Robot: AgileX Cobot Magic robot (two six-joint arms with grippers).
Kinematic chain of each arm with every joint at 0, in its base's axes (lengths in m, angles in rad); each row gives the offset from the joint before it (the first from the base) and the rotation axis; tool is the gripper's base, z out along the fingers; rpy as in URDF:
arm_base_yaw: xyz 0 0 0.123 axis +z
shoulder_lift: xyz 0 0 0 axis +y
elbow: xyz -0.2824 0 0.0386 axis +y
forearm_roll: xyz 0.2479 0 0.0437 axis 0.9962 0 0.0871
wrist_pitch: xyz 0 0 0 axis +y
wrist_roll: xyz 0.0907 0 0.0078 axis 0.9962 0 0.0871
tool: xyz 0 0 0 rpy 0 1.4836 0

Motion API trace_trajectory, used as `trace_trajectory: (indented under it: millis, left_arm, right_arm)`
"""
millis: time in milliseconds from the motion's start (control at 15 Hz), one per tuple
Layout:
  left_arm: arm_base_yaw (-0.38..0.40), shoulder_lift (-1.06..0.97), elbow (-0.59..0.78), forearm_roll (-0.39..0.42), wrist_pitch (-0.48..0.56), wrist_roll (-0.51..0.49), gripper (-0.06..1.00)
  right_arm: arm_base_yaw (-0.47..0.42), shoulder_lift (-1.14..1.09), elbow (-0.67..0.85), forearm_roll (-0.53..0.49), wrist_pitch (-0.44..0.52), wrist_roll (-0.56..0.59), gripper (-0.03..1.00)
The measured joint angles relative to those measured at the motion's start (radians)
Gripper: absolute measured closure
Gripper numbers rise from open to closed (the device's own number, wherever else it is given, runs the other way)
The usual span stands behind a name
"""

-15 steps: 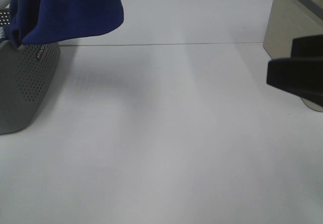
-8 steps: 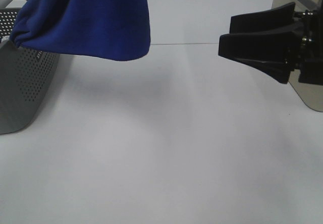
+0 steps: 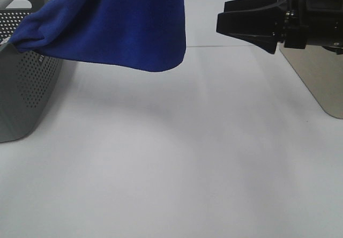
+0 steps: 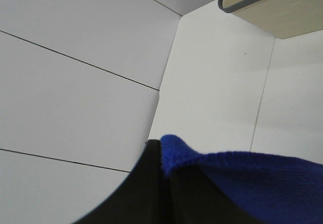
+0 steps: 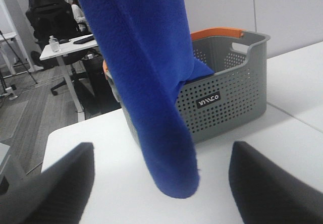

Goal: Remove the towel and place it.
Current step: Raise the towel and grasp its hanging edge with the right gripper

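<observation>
The royal-blue towel (image 3: 123, 23) hangs from above the top edge of the exterior high view, and its left end trails over the rim of the grey perforated basket (image 3: 21, 88). In the left wrist view my left gripper (image 4: 164, 158) is shut on a fold of the towel (image 4: 242, 178). This gripper is out of frame in the exterior high view. My right gripper (image 3: 221, 21) hovers open at the upper right, pointing left at the towel and apart from it. In the right wrist view the towel (image 5: 146, 82) hangs between its spread fingers (image 5: 50, 183), in front of the basket (image 5: 227, 93).
A beige box with a grey rim (image 3: 321, 82) stands at the table's right side, beside the right arm. The white tabletop (image 3: 171, 157) stretches below the towel. Past the basket, an office chair (image 5: 50, 12) and a desk (image 5: 70, 47) stand off the table.
The towel has swung to the right and hangs lower over the table. The right gripper has moved to the left, toward the towel, still open.
</observation>
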Motion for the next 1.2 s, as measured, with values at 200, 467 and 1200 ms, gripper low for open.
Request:
trace_trajectory:
  millis: [200, 467, 1200]
  left_arm:
    - [-0.001, 0.0, 0.0, -0.002, 0.0, 0.0, 0.94]
    - [-0.003, 0.0, 0.0, -0.05, 0.0, 0.0, 0.94]
    - [-0.003, 0.0, 0.0, 0.052, 0.113, 0.029, 0.94]
  right_arm:
    - [0.102, 0.05, -0.017, -0.001, -0.017, -0.041, 0.24]
    - [0.175, 0.167, -0.145, -0.002, -0.086, -0.006, 0.24]
    - [0.278, 0.201, -0.166, -0.056, -0.06, 0.041, 0.57]
